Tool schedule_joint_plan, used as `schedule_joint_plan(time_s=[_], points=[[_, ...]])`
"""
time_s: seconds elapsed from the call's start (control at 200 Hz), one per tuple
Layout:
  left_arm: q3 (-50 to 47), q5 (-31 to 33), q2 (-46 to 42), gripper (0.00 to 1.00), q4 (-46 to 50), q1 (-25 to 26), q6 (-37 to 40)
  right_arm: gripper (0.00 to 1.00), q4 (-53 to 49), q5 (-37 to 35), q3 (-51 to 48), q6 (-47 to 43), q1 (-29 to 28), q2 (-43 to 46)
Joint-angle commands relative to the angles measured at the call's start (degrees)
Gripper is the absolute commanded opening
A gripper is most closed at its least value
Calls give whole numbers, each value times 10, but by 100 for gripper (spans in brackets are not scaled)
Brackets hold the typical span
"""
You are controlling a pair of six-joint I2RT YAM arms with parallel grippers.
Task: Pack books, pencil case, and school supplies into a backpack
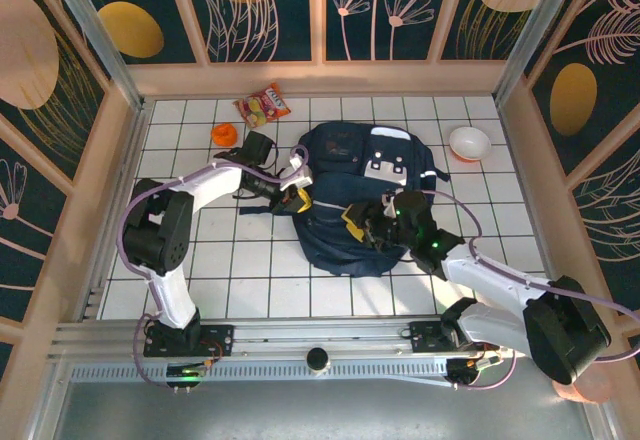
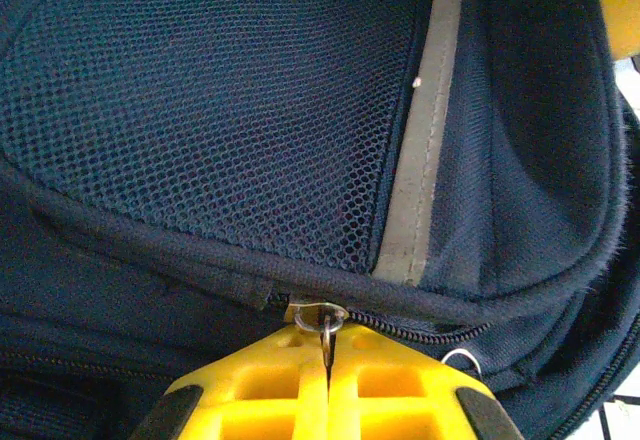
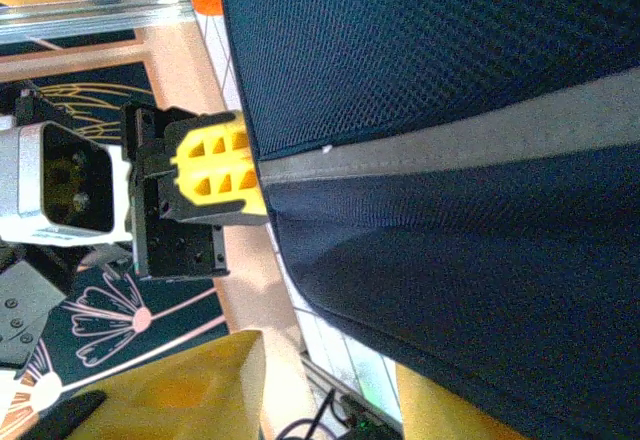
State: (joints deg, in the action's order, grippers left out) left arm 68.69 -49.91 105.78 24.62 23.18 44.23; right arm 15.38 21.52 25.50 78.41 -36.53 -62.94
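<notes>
The navy backpack point(image 1: 365, 200) lies flat in the middle of the table, its white-grey patches facing up. My left gripper point(image 1: 297, 198) sits at its left edge. In the left wrist view that gripper point(image 2: 327, 348) is shut on a metal zipper pull point(image 2: 327, 325) below the mesh pocket point(image 2: 220, 130) and pale stripe point(image 2: 420, 180). My right gripper point(image 1: 360, 222) rests over the bag's lower middle. Its blurred yellow fingers point(image 3: 170, 390) stand wide apart, with the backpack's edge point(image 3: 420, 290) lying over the right one. The book, pencil case and small supplies are out of view.
A red-orange snack packet point(image 1: 263, 106) and a small round orange object point(image 1: 225, 134) lie at the back left. A white bowl point(image 1: 469, 143) stands at the back right. Wooden walls enclose the tiled table point(image 1: 250, 260). The left arm's camera housing point(image 3: 60, 185) shows beside the bag.
</notes>
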Motion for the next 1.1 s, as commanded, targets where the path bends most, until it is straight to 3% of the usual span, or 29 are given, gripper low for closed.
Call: schedule_joint_plan(time_s=[0.0, 0.36, 0.706, 0.811, 1.096], points=[[-17, -29, -31, 0, -3, 3, -27, 30, 46, -52, -13, 15, -2, -12], [-57, -31, -73, 3, 6, 43, -62, 14, 69, -85, 23, -24, 9, -75], [-75, -36, -113, 15, 4, 81, -104, 11, 86, -77, 59, -52, 12, -105], [-88, -55, -126, 21, -28, 89, -129, 10, 74, -72, 63, -67, 12, -102], [-126, -67, -153, 21, -144, 97, -206, 9, 38, -74, 66, -88, 12, -76]])
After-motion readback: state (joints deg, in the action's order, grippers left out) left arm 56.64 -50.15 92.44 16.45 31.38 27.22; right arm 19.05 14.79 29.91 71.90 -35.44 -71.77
